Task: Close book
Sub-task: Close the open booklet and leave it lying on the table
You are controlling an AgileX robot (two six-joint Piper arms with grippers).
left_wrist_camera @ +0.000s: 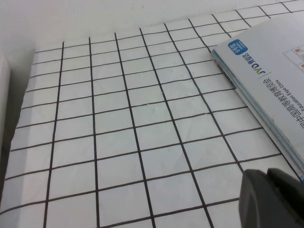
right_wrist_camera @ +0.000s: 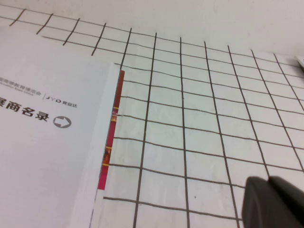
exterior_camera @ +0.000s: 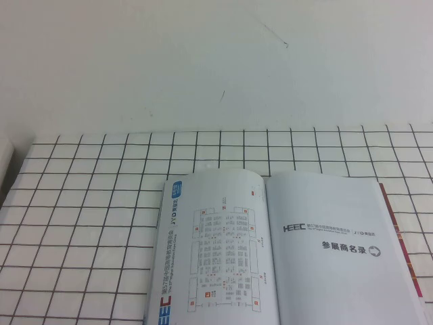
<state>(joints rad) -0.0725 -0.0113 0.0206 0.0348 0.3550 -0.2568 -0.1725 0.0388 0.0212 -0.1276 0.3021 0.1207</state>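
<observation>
The book [exterior_camera: 284, 250] lies open and flat on the gridded worktop [exterior_camera: 101, 203], against its near edge and right of the middle, its lower part running out of the high view; the left page [exterior_camera: 223, 250] carries a floor plan with a blue strip along its outer side, the right page [exterior_camera: 338, 250] is nearly blank with a short printed heading; a red cover edge [exterior_camera: 399, 237] shows beyond the right page.

Nothing rests on the pages or beside the spine; the worktop's left half and far strip lie bare, as does the narrow band toward the right edge; a pale object [exterior_camera: 5, 162], too cut off to identify, sits past the left edge; a plain white surface [exterior_camera: 216, 61] with a small dark mark [exterior_camera: 286, 46] lies beyond the far edge.

The left gripper [left_wrist_camera: 273, 197] hangs above the bare grid just off the book's left side, apart from it; the right gripper [right_wrist_camera: 275, 202] hangs above the grid off the red cover edge, likewise apart; only a dark corner of each shows, so I cannot tell whether either is released or clenched.
</observation>
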